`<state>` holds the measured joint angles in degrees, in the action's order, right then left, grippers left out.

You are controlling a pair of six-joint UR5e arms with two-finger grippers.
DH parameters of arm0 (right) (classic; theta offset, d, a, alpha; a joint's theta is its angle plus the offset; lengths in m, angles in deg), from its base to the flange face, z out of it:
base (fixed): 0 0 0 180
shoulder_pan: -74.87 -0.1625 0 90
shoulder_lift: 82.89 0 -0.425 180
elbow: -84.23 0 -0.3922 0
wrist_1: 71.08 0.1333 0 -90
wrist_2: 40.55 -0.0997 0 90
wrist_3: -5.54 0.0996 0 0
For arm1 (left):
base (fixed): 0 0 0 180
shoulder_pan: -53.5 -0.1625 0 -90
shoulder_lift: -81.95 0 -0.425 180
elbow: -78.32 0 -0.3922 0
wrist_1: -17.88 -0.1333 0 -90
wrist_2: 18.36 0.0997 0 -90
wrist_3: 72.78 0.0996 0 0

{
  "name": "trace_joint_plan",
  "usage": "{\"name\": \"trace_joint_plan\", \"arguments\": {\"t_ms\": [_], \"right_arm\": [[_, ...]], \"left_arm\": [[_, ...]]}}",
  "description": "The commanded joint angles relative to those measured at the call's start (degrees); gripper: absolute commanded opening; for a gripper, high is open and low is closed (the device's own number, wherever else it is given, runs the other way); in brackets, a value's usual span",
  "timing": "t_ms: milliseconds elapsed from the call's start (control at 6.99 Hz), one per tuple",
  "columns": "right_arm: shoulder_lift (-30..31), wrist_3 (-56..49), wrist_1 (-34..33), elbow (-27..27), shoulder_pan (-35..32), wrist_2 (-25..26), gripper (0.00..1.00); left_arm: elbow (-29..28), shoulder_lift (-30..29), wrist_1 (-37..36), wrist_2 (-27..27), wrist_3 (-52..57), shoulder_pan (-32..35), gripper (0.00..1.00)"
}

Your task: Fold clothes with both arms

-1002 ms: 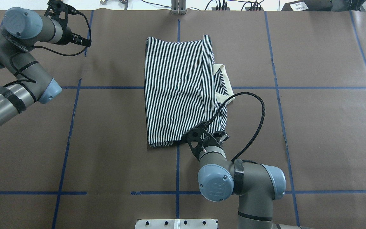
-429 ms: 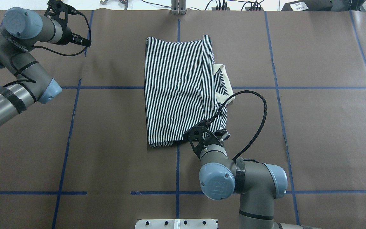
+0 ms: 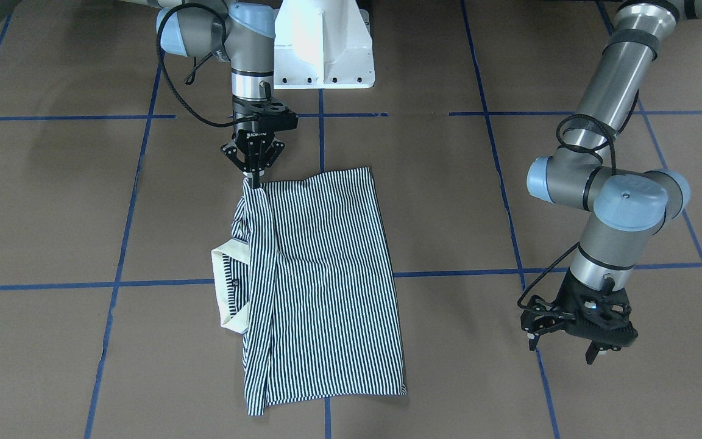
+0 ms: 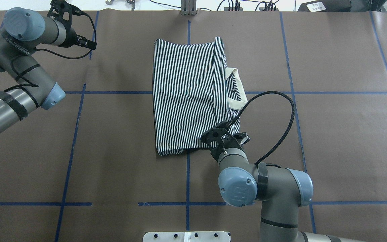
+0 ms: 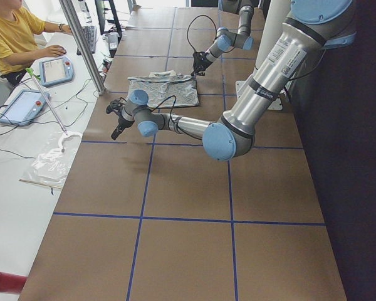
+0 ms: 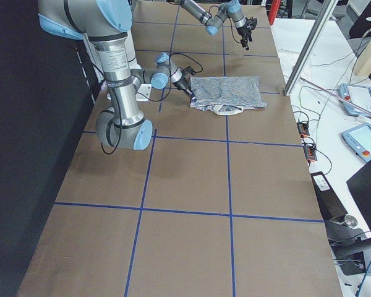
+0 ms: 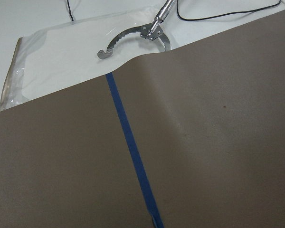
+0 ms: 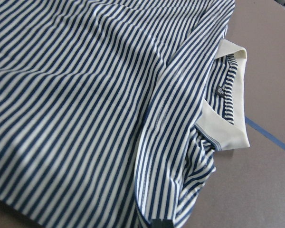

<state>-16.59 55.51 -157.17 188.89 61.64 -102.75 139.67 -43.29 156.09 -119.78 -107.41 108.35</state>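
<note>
Since a second ago our right arm has slid a little toward its own side. The right hand [image 3: 253, 178] is closed, pinching the near corner of the polo shirt [image 4: 188, 97]. That shirt lies folded lengthwise mid-desk [image 4: 331, 134], with its cream collar [image 4: 237, 97] poking out. Our left hand [image 3: 561, 350] hangs with fingers spread, holding nothing, well apart from the cloth. We see two risks: so thin a pinch may slip, and a one-handed pull could skew or undo the fold.

Arms [image 4: 274, 186] are grey metal tubes with light blue caps [image 4: 237, 191], UR logo on one. Black skeleton-y grippers [image 3: 564, 349], black cables [image 4: 293, 112], white base [image 3: 323, 42].
</note>
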Motion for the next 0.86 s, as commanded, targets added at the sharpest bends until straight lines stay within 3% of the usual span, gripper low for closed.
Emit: {"name": "trace_joint_plan", "arguments": {"t_ms": [0, 286, 429, 573, 716], "right_arm": [[7.4, 4.2, 0.0, 4.7, 0.0, -0.1, 0.0], [9.3, 10.0, 0.0, 4.5, 0.3, -0.4, 0.0], [9.5, 10.3, 0.0, 4.4, 0.4, -0.5, 0.22], [9.3, 10.4, 0.0, 4.9, 0.4, -0.5, 0.99], [8.9, 9.7, 0.0, 7.4, -0.3, -2.6, 1.0]], "left_arm": [[0.0, 0.0, 0.0, 0.0, 0.0, 0.0, 1.0], [0.0, 0.0, 0.0, 0.0, 0.0, 0.0, 1.0], [0.0, 0.0, 0.0, 0.0, 0.0, -0.1, 1.0], [0.0, 0.0, 0.0, 0.0, 0.0, -0.1, 1.0], [0.1, 0.0, 0.0, 0.0, 0.0, -0.1, 1.0]]}}
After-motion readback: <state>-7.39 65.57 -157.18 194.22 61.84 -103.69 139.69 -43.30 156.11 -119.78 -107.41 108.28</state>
